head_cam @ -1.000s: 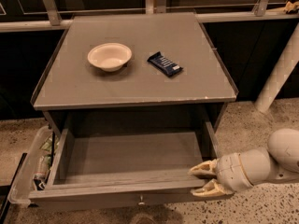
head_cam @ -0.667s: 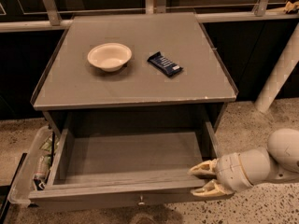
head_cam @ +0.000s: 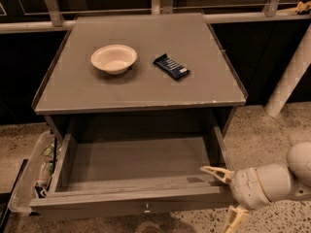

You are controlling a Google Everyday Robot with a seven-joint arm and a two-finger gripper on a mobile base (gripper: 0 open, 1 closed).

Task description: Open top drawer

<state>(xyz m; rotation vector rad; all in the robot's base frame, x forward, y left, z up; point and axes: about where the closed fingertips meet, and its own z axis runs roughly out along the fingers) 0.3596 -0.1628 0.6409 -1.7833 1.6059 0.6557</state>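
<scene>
bowl point(head_cam: 113, 58): one
snack bar point(head_cam: 171, 66): one
top drawer point(head_cam: 127, 204): one
knob point(head_cam: 146, 208): one
gripper point(head_cam: 226, 196): one, below the tabletop's front right corner
fingers point(head_cam: 216, 172): two, spread apart

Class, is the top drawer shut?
No, the top drawer stands pulled out, its grey inside showing, the end effector at its front right corner.

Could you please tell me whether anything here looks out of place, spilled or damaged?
Nothing stands out. The top drawer is pulled out, empty and sitting square. The bowl and the dark blue packet lie tidily on the cabinet top. The tool is at the drawer's front right corner, fingers spread.
</scene>
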